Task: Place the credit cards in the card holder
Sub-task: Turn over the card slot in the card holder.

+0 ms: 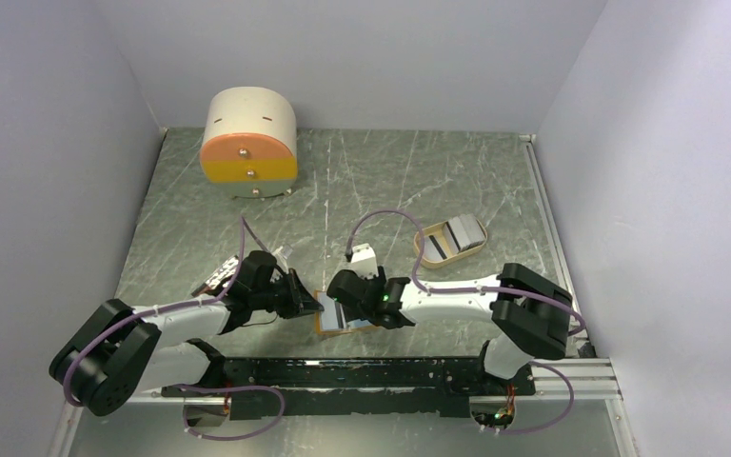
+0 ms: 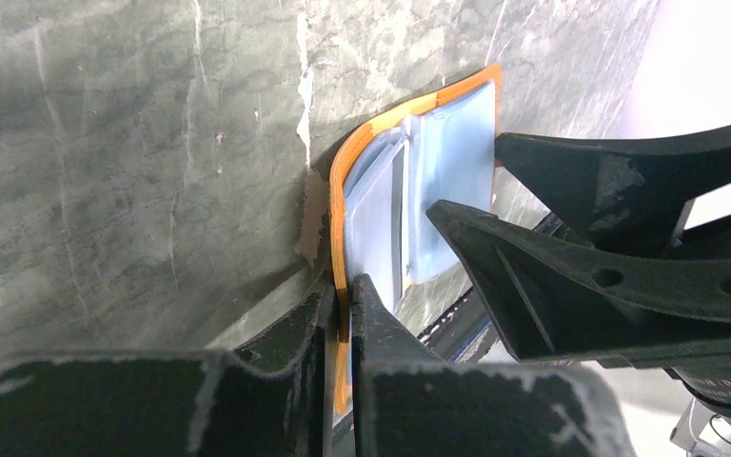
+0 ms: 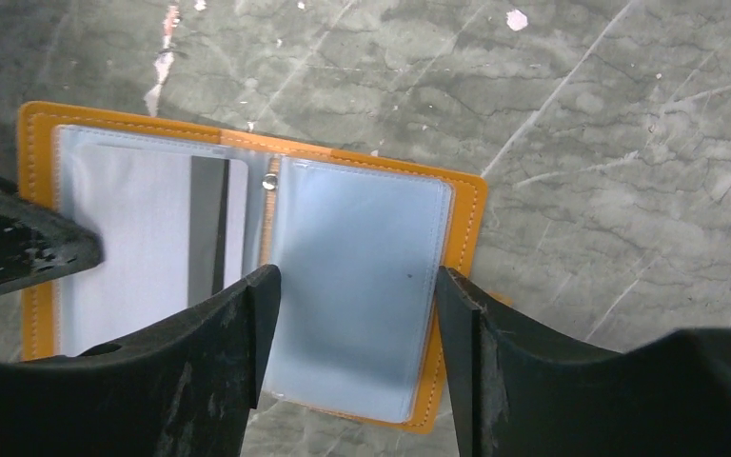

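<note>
Left gripper (image 2: 343, 297) pinches orange left edge of card holder (image 3: 362, 228) | right gripper (image 3: 354, 281) open, straddling right pocket | striped credit card (image 3: 207, 224) in left pocket | holder open flat, table (image 1: 390, 181) room beyond far edge

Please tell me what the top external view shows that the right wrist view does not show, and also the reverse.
Only the top external view shows the round drawer box at the back and the oval tray with cards in it. Only the right wrist view shows the card holder's snap stud. Both views show the card holder lying open on the table.
</note>
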You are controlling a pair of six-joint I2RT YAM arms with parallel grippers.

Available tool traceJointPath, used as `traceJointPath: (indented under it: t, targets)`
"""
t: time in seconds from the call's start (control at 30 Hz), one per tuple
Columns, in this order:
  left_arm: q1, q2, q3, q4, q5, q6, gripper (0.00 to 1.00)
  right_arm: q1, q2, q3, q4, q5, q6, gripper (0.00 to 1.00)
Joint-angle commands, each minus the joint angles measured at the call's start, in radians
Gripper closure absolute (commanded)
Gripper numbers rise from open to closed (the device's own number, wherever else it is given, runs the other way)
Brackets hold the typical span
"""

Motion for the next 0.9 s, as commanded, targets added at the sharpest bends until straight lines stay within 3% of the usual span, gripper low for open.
traceJointPath:
  t: [0.0, 0.17, 0.67, 0.87]
  targets:
    - [-0.008, 0.02, 0.015, 0.018, -0.008, 0.018, 0.91, 0.015, -0.04, 0.035, -0.017, 0.0, -0.005, 0.37]
    - [-0.008, 0.024, 0.017, 0.017, -0.01, 0.02, 0.91, 0.016, -0.034, 0.045, -0.006, -0.016, -0.018, 0.44]
    - [-0.01, 0.023, 0.015, 0.022, -0.008, 0.017, 0.91, 0.018, -0.083, 0.045, 0.003, -0.04, -0.017, 0.37]
    - [-0.011, 0.022, 0.011, 0.022, -0.009, 0.015, 0.91, 0.018, -0.079, 0.068, -0.078, 0.016, -0.005, 0.35]
